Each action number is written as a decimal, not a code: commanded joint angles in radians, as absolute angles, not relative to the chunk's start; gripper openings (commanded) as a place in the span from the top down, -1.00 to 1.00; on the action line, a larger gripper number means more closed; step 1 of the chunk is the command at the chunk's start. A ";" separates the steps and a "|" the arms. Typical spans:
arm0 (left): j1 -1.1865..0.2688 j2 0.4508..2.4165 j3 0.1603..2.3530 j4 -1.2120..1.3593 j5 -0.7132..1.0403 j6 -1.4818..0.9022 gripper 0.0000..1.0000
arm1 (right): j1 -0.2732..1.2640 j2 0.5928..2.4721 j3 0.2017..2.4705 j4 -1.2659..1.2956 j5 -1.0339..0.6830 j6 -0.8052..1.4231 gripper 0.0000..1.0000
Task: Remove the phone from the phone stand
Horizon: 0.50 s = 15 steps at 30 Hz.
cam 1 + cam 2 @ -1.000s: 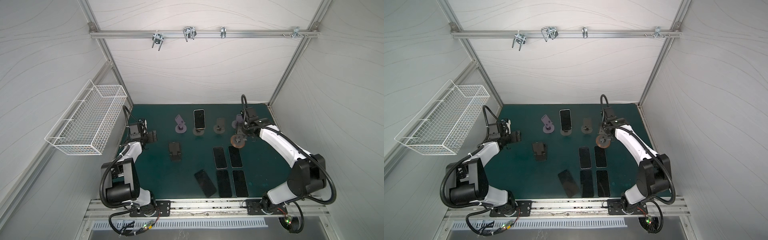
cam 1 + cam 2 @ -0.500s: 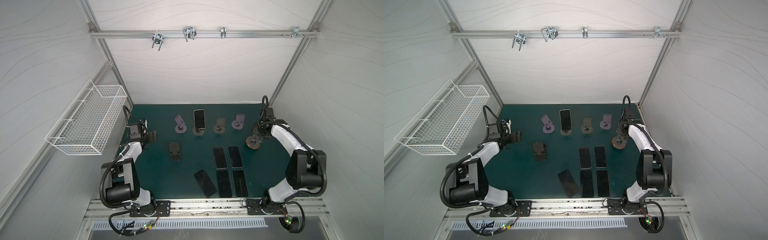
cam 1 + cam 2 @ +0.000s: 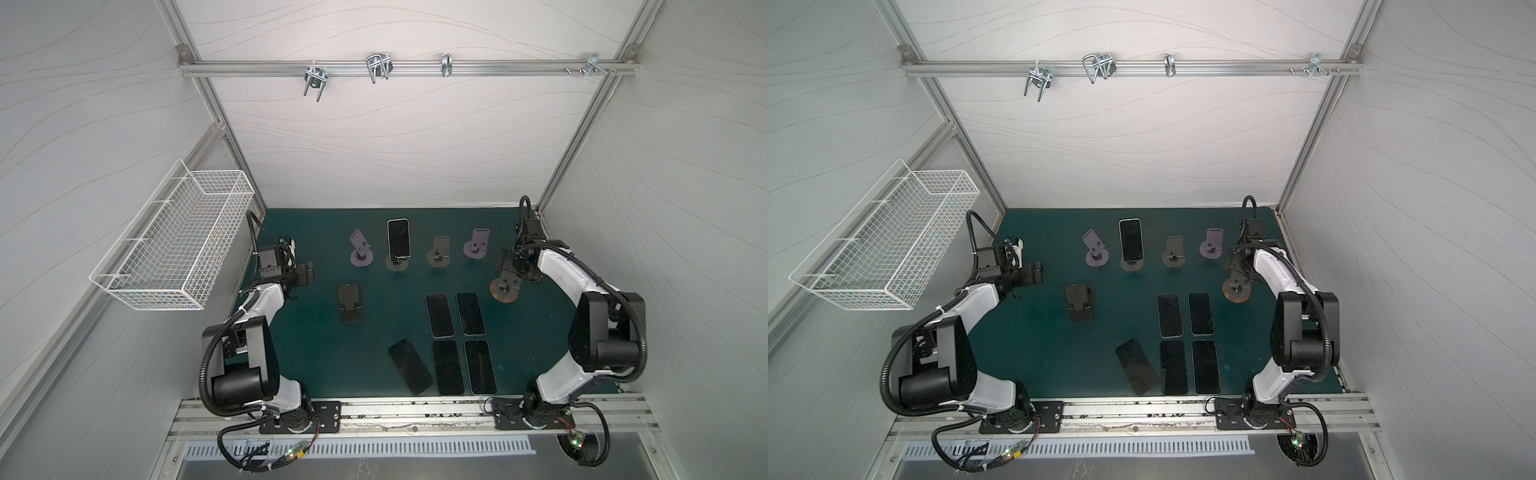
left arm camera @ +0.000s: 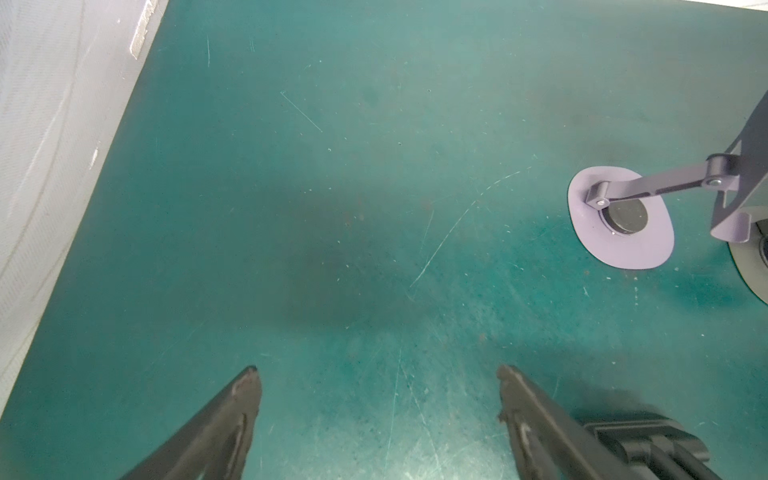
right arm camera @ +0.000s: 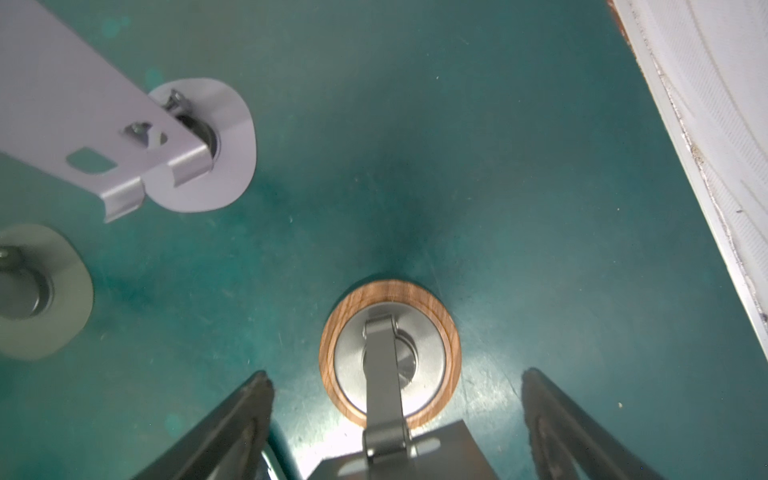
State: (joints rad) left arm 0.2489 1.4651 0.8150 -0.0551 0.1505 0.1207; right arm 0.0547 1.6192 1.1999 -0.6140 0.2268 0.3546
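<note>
At the mat's (image 4: 374,208) left edge my left pincer (image 4: 377,370) hangs spread over bare green. Mid-row, the phone (image 3: 398,239) leans on the phone stand (image 3: 397,264). Rightward, my right pincer (image 5: 395,375) gapes above the wood-rimmed stand (image 5: 390,353); I'd rise clear, then pinch the phone's long edges.

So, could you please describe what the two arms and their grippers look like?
The left arm and right arm have glossy white shells, black joint housings and a black corrugated cable looping beside each. The left gripper and right gripper have dark, tapered fingers with scuffed tips.
</note>
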 commanded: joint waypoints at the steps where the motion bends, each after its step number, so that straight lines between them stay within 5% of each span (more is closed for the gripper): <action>1: 0.255 1.460 0.830 -0.043 0.165 0.138 -0.81 | 0.058 1.524 1.226 -0.645 0.168 0.339 -0.98; 15: 0.281 1.414 0.787 -0.015 0.227 0.138 -0.85 | 0.189 1.280 1.243 -0.656 0.058 0.270 -0.98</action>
